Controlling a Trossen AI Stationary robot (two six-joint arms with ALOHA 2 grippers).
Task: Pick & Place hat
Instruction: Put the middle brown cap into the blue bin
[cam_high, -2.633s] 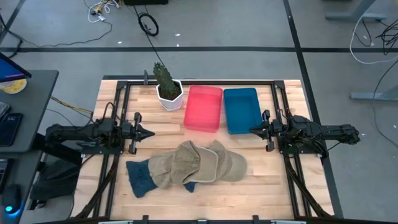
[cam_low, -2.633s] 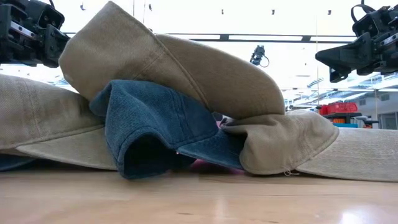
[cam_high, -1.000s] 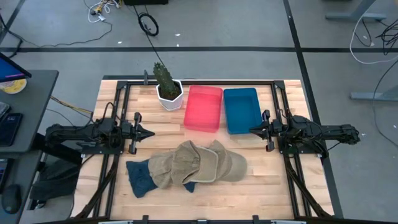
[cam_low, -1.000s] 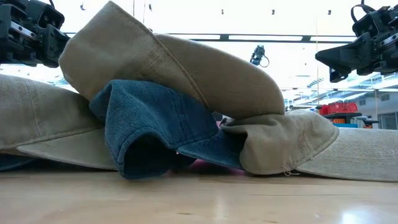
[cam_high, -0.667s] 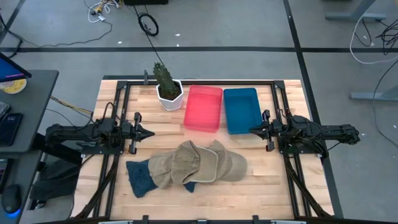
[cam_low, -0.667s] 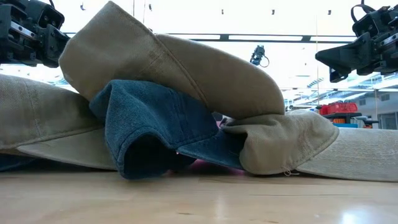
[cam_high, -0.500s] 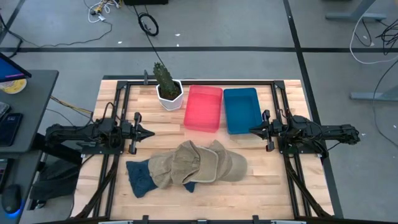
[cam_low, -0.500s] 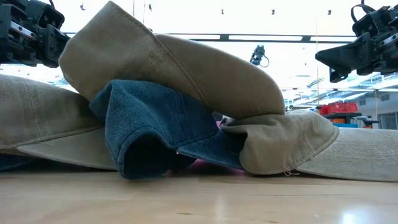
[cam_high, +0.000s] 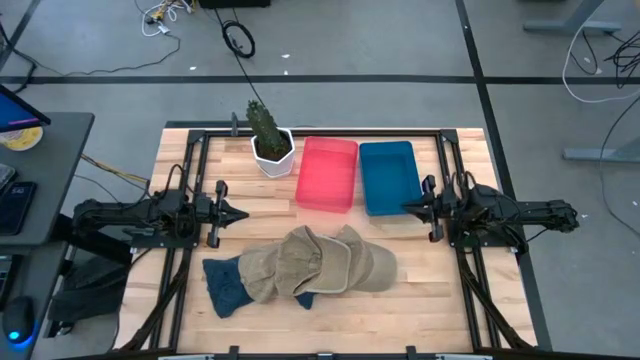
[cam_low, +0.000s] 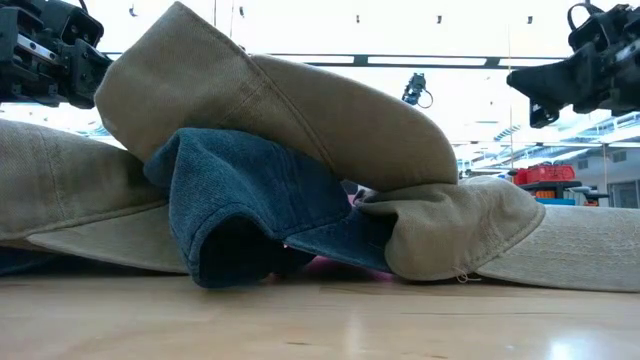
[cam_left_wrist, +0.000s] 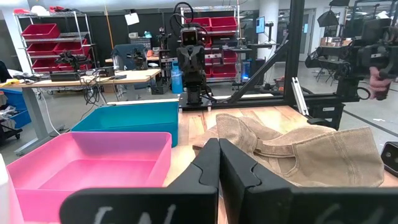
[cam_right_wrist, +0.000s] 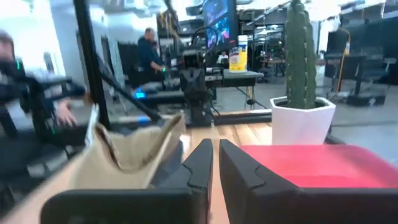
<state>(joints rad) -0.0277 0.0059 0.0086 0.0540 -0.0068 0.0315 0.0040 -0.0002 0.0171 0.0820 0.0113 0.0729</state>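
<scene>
Hats (cam_high: 315, 265) lie untouched while the closed, empty right pincer (cam_high: 408, 209) rises slightly; left pincer (cam_high: 243, 214) waits shut.

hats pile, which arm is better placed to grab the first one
Probably the right: the right gripper sits nearer the tan caps; the left gripper is closer to the denim hat. Both are empty.

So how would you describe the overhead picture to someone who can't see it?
A heap of tan and blue hats lies on a wooden table between two idle robot arms. Behind it stand a potted cactus, a pink bin and a blue bin.
</scene>
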